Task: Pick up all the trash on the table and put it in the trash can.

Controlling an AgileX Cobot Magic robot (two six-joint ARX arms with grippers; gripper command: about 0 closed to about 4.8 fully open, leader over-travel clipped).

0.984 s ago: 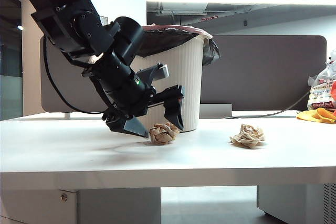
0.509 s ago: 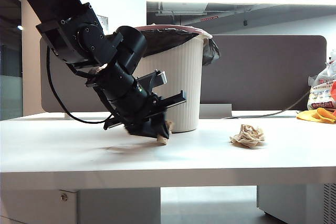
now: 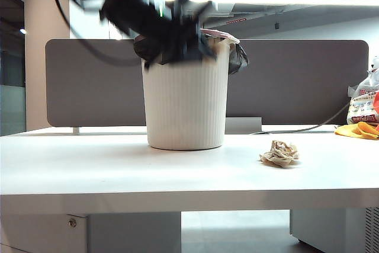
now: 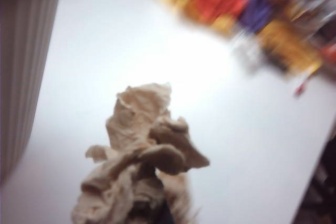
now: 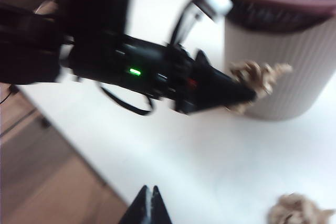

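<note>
My left gripper [image 3: 177,39], blurred by motion, is up beside the black-lined rim of the white ribbed trash can [image 3: 186,99]. It is shut on a crumpled tan wad of trash [image 4: 142,166], which shows in the lower middle of the left wrist view and hides the jaws. The right wrist view shows that wad [image 5: 257,77] at the left gripper's tip [image 5: 241,95], against the trash can's wall [image 5: 294,72]. A second wad [image 3: 279,153] lies on the table [image 3: 89,170] right of the bin and shows too as a wad [image 5: 299,211] below my right gripper [image 5: 150,192], which is shut and empty above the table's edge.
A grey-brown partition [image 3: 296,81] stands behind the table. At the far right lie a yellow cloth [image 3: 358,130] and a printed plastic bag [image 3: 362,102], with a cable running toward them. Blurred colourful items [image 4: 236,9] show in the left wrist view.
The left gripper shut on the wad beside the bin, then rose fast with it from the table top to the bin's rim. The second wad stayed put.
</note>
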